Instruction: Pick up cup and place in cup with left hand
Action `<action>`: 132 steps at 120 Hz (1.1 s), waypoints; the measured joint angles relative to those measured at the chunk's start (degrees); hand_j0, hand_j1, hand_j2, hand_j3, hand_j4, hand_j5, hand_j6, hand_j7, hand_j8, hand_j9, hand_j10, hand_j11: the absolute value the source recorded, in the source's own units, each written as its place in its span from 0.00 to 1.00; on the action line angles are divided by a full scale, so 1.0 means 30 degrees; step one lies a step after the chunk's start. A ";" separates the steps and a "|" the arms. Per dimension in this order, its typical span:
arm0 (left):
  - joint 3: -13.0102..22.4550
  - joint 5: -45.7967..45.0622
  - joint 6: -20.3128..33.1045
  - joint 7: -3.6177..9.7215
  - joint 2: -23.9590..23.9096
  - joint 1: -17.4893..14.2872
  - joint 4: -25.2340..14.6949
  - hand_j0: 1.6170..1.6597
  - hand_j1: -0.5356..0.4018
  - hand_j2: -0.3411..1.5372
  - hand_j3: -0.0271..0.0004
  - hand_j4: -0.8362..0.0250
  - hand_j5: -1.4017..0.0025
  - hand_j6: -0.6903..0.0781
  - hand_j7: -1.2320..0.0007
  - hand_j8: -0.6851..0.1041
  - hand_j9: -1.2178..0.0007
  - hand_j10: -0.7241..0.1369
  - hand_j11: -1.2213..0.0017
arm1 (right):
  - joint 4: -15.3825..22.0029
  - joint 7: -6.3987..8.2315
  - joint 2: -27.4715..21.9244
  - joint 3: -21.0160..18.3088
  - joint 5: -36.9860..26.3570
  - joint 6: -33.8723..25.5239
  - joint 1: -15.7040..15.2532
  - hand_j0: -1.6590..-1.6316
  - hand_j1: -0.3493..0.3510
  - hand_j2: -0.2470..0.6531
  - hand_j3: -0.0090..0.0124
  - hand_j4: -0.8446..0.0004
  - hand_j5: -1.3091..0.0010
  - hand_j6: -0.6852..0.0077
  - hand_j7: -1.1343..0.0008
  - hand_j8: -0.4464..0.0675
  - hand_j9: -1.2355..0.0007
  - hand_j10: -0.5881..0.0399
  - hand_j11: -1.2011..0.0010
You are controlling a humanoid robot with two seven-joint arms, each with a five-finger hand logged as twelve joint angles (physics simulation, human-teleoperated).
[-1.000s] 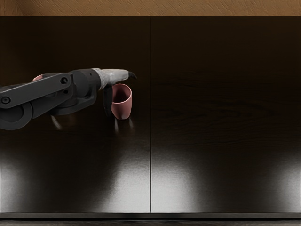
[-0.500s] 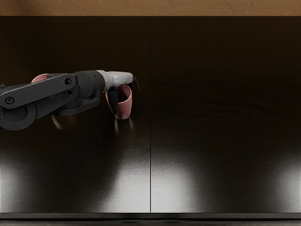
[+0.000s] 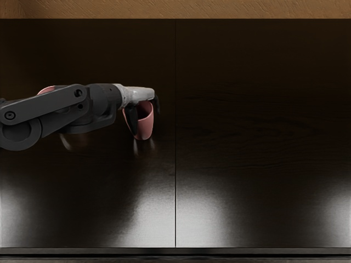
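I have my left robot hand [image 3: 146, 123] around a pink cup [image 3: 144, 130], its fingers [image 3: 157, 105] curled only part of the way in, with the cup's width between them. One dark digit [image 3: 131, 119] runs down across the cup's left side, and on the right the dark tips hook down just beyond the rim. How firmly I have hold of it, I cannot tell. The cup's mouth faces up, with part of its dark inside showing below my pale knuckles [image 3: 137, 94]. It is over the left half of the table [image 3: 247, 148], near the seam [image 3: 175, 186] that runs down the middle; whether its base touches the wood, I cannot tell.

My dark grey arm [image 3: 45, 107] comes in from the left and reaches across, roughly level. Behind it a second pink thing [image 3: 47, 89] shows only as a curved edge; my arm hides the rest. Pale patches of light shine on the near part of the table, and a brown textured surface [image 3: 219, 8] lies beyond its far edge.
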 joint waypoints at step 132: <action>-0.0537 -0.0841 -0.2670 0.0019 0.4098 -0.3152 0.0010 0.70 0.39 0.28 0.99 0.42 0.49 0.50 0.42 0.63 0.41 0.53 0.42 | 0.0000 0.0000 0.0000 0.0000 -0.0002 0.0000 0.0001 0.04 0.05 0.27 0.42 0.97 0.97 0.95 0.97 0.82 0.97 0.89 0.97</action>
